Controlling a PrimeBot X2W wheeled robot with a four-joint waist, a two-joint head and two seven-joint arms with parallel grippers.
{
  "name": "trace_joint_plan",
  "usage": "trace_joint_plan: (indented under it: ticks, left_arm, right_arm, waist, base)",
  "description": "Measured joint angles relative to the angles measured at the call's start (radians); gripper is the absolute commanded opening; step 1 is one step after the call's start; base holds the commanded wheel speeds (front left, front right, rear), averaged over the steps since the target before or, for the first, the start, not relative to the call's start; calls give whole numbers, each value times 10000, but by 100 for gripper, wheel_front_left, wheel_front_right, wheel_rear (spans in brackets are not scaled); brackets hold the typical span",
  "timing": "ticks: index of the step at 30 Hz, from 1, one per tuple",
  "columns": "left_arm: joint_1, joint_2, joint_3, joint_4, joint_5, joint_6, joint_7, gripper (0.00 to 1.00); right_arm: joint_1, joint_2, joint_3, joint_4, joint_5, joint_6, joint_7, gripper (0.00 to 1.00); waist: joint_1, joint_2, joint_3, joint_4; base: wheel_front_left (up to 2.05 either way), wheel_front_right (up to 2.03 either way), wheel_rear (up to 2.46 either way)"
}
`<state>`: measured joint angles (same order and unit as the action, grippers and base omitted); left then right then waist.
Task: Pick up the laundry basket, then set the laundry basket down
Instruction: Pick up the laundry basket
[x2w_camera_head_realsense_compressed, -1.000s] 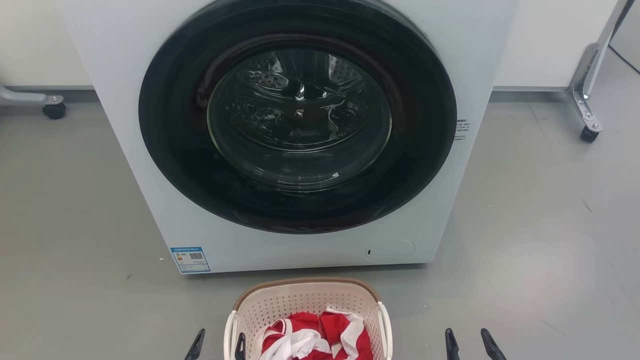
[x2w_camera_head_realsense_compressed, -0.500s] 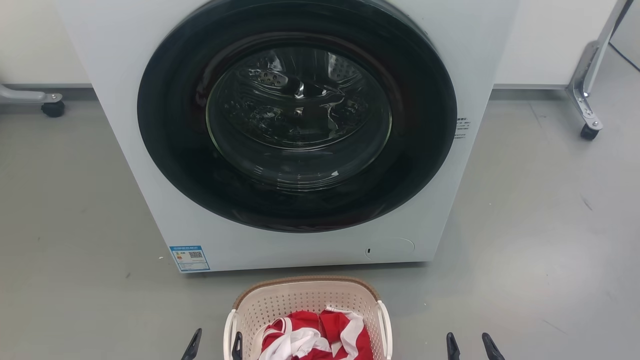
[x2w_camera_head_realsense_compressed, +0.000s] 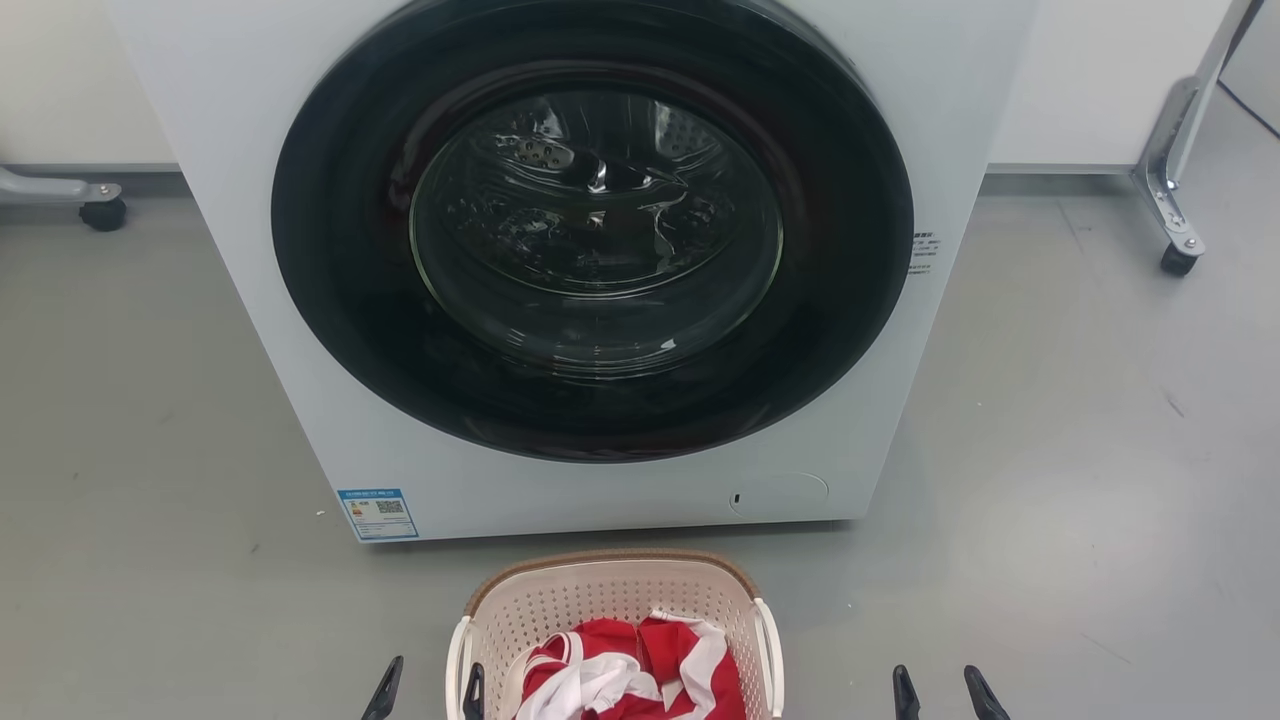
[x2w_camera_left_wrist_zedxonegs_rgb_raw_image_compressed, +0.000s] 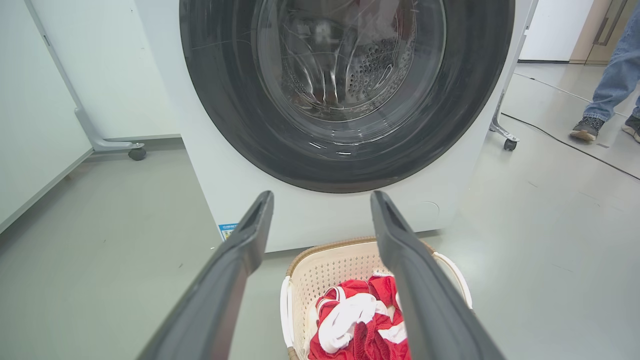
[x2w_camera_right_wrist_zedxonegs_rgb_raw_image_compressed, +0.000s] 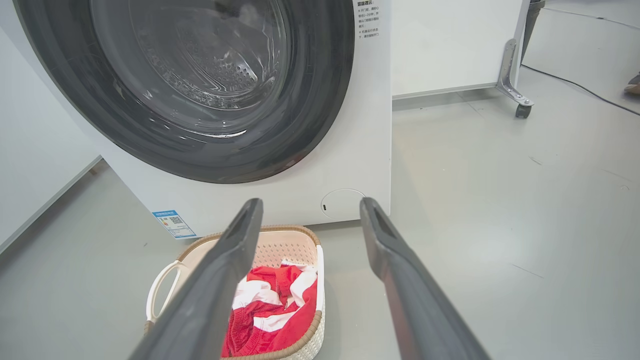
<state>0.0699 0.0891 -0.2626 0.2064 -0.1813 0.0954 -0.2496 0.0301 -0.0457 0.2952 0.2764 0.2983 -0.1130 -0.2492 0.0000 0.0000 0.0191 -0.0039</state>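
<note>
The laundry basket (x2w_camera_head_realsense_compressed: 610, 600) stands on the grey floor just before the washing machine, cream-white and perforated with a brown rim and white side handles. Red and white clothes (x2w_camera_head_realsense_compressed: 625, 675) lie inside it. It shows too in the left wrist view (x2w_camera_left_wrist_zedxonegs_rgb_raw_image_compressed: 327, 267) and the right wrist view (x2w_camera_right_wrist_zedxonegs_rgb_raw_image_compressed: 287, 247). My left gripper (x2w_camera_head_realsense_compressed: 428, 690) is open at the bottom edge, its fingertips on either side of the basket's left handle (x2w_camera_head_realsense_compressed: 458, 665), high above it in the left wrist view (x2w_camera_left_wrist_zedxonegs_rgb_raw_image_compressed: 322, 200). My right gripper (x2w_camera_head_realsense_compressed: 944, 688) is open, well to the right of the basket, over bare floor (x2w_camera_right_wrist_zedxonegs_rgb_raw_image_compressed: 311, 207).
A white front-loading washing machine (x2w_camera_head_realsense_compressed: 600, 260) with a dark round door, shut, rises right behind the basket. Wheeled metal legs of white panels stand at the far left (x2w_camera_head_realsense_compressed: 100, 212) and far right (x2w_camera_head_realsense_compressed: 1175, 255). A person's legs and shoes (x2w_camera_left_wrist_zedxonegs_rgb_raw_image_compressed: 590, 127) and a floor cable (x2w_camera_left_wrist_zedxonegs_rgb_raw_image_compressed: 575, 147) are off to the right.
The whole head picture has slid up a little, so the camera has moved. The right gripper sits slightly lower in view; the basket has stayed on the floor.
</note>
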Motion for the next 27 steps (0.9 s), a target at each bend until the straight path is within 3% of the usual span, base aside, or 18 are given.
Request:
trace_joint_plan:
  ticks: [16, 27]
  left_arm:
    - [-13, -59, 144, -21, 40, -79, 0, 100]
    - [-582, -134, 226, 69, 54, -159, 0, 100]
  right_arm:
    - [-81, 2, 42, -84, 0, 79, 0, 100]
    - [-1007, 0, 23, -46, -36, 238, -2, 100]
  waist:
    - [0, 0, 497, -44]
    - [0, 0, 1330, -126]
  base:
    - [0, 0, 0]
    - [0, 0, 0]
